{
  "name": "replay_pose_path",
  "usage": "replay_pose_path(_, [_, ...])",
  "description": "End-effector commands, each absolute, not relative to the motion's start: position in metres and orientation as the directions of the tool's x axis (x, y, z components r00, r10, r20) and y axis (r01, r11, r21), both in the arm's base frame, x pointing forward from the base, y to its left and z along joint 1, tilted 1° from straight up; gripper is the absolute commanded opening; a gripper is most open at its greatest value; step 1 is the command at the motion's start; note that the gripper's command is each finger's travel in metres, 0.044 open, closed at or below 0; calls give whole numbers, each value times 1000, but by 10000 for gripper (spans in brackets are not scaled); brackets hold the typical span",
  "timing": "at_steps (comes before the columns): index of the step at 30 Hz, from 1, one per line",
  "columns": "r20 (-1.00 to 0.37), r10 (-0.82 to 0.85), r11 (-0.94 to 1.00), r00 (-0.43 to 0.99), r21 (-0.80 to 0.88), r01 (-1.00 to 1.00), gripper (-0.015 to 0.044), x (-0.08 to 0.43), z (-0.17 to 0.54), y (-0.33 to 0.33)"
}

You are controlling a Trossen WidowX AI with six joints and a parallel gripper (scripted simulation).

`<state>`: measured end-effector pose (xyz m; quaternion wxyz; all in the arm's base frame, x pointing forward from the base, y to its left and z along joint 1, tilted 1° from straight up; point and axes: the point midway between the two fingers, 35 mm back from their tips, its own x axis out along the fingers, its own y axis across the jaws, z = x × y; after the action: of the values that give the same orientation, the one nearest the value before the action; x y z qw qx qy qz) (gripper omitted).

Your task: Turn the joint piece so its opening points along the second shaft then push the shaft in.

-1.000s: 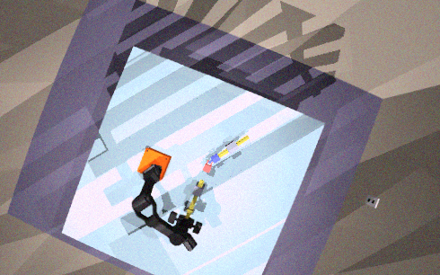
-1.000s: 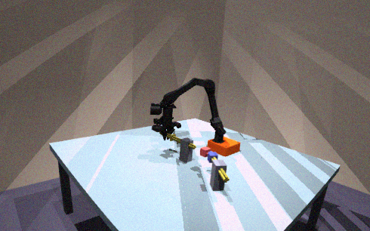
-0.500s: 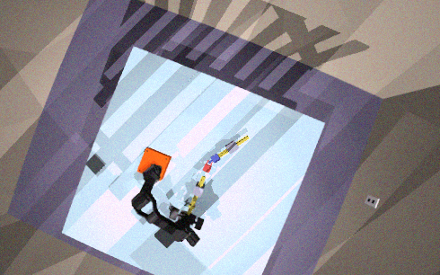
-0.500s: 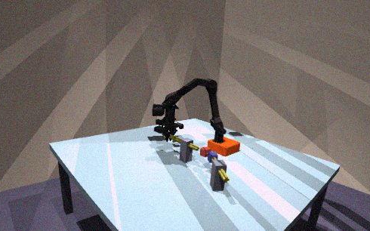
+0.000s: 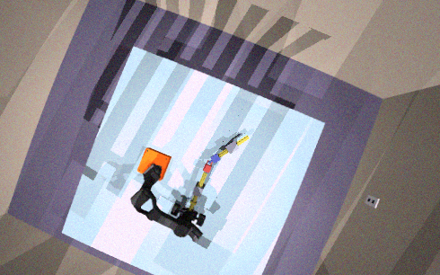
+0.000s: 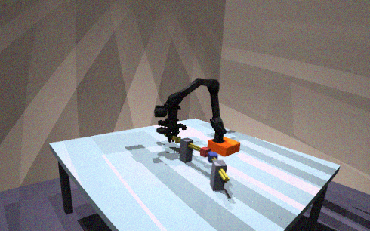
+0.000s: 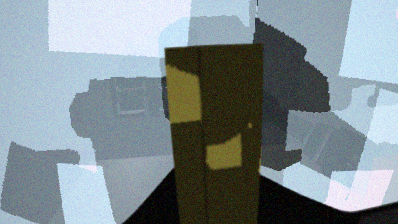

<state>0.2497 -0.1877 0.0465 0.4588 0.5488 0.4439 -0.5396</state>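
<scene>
The second yellow shaft (image 5: 202, 178) (image 6: 195, 146) (image 7: 225, 95) passes through its grey block (image 6: 186, 152). Its front end reaches the red joint piece (image 5: 207, 167) (image 6: 205, 152); how deep it sits inside is hidden. The red piece faces along this shaft and joins a blue piece (image 5: 215, 158) (image 6: 212, 156). The first yellow shaft (image 5: 243, 139) (image 6: 224, 175) runs from the blue piece through the other grey block (image 5: 232, 146) (image 6: 217, 177), at an angle. My gripper (image 5: 192, 208) (image 6: 171, 138) (image 7: 204, 173) is shut on the second shaft, near its rear end.
The arm rises from an orange base (image 5: 157, 159) (image 6: 225, 147) beside the joint and arches over to the shaft's rear end. Both blocks stand upright on the pale table (image 5: 290, 135) (image 6: 131, 189). Striped light and shadow cross the table.
</scene>
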Motion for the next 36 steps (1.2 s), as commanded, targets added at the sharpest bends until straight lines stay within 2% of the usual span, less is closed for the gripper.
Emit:
replay_pose_path(1, [-1000, -5, -187, 29, 29, 982, 0, 251, 46, -181])
replay_pose_path(36, [-1000, -21, -188, 21, 24, 982, 0, 258, 46, -145])
